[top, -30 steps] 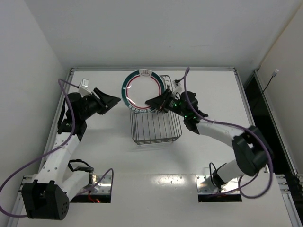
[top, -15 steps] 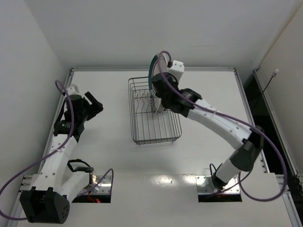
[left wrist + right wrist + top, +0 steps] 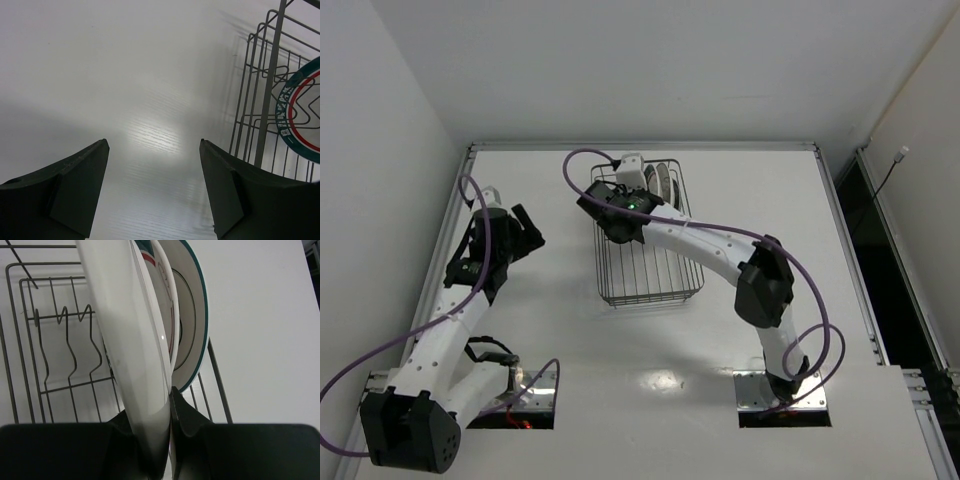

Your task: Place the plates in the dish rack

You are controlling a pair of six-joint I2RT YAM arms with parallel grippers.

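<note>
Right end effector (image 3: 152,427) clamps a plate (image 3: 125,340) edge-on, upright at the rack (image 3: 70,347), face parallel to two plates (image 3: 192,315) slotted just beside it; I judge straight down seats it. Left end effector (image 3: 154,150) gapes empty, nearby

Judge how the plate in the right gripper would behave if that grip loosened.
The plate looks glossy, with highlights on its smooth face, so it would probably slip easily from the right gripper. It is held on edge by its rim, so it could tip or roll unless the rack catches it. It seems rigid and likely breakable.
</note>
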